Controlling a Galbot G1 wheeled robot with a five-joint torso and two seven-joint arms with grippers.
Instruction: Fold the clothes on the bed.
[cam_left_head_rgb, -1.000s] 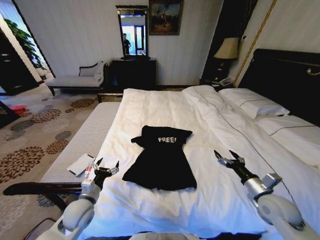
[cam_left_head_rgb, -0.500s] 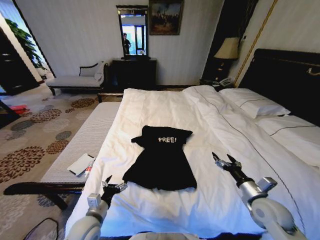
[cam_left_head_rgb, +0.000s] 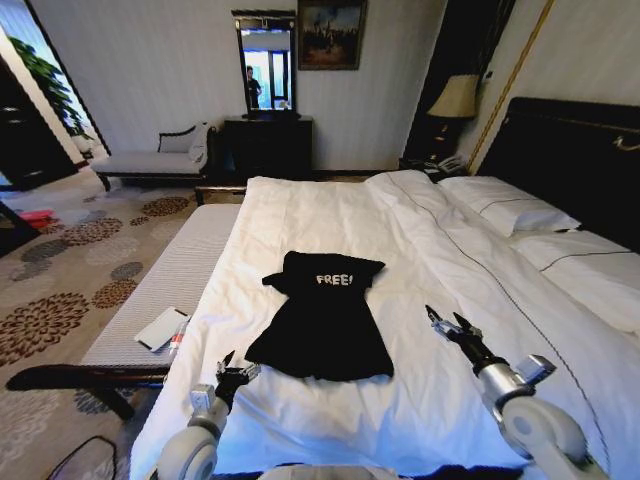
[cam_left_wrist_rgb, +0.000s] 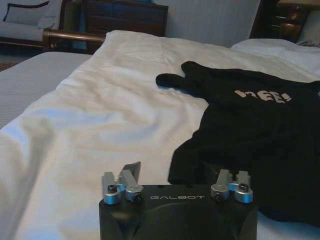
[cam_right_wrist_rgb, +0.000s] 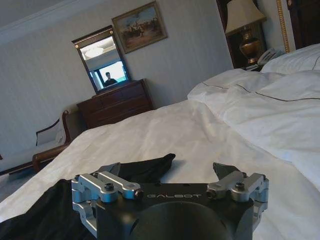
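The clothes (cam_left_head_rgb: 322, 316), one black garment with white "FREE!" lettering, lie spread flat on the white duvet of the bed (cam_left_head_rgb: 330, 215). My left gripper (cam_left_head_rgb: 236, 370) is open, low over the duvet just off the garment's near left corner. In the left wrist view the clothes (cam_left_wrist_rgb: 250, 120) lie right ahead of the left gripper (cam_left_wrist_rgb: 177, 172). My right gripper (cam_left_head_rgb: 447, 322) is open above the duvet, to the right of the garment's hem. The right wrist view has the clothes (cam_right_wrist_rgb: 60, 210) off to one side of the right gripper (cam_right_wrist_rgb: 167, 170). Neither gripper holds anything.
A grey upholstered bench (cam_left_head_rgb: 165, 280) runs along the bed's left side, with a white flat object (cam_left_head_rgb: 160, 327) lying on it. Pillows (cam_left_head_rgb: 505, 205) and the dark headboard (cam_left_head_rgb: 580, 160) are at the right. A chaise (cam_left_head_rgb: 155, 155), dresser with mirror (cam_left_head_rgb: 266, 125) and lamp (cam_left_head_rgb: 455, 100) line the far wall.
My left gripper dropped from beside the bench down and right to the garment's near left corner. The right gripper edged slightly toward the garment.
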